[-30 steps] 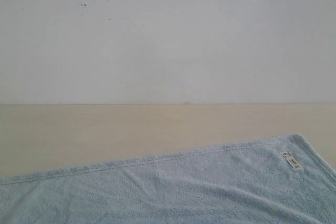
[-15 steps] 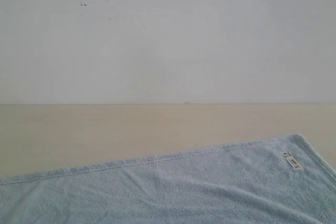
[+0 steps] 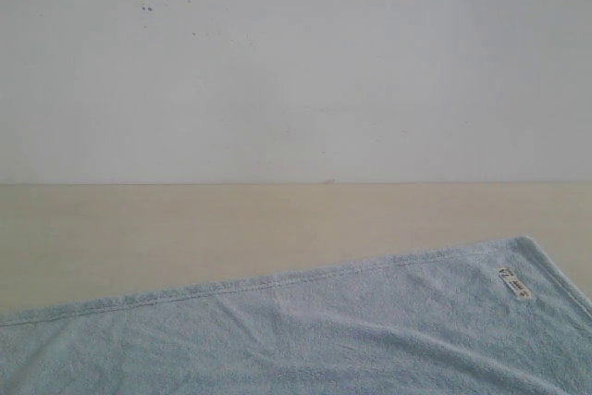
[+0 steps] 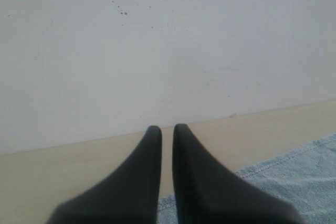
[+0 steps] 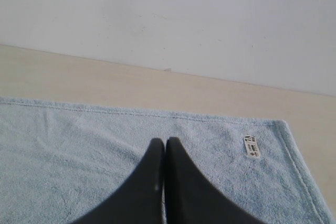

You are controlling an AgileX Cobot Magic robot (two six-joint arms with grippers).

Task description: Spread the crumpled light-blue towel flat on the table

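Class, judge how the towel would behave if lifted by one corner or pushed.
The towel would probably droop, not hold shape: soft wrinkles cross it. Its fluffy pile likely drags on the table, so a push may bunch it, not slide it.

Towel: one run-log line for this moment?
towel: visible part flat on table, faint wrinkles | left gripper: shut, empty | right gripper: shut, empty, above towel

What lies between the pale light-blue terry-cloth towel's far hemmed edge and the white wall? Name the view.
Bare flat beige table, apart from one tiny speck at the foot of the wall; the exterior view shows it.
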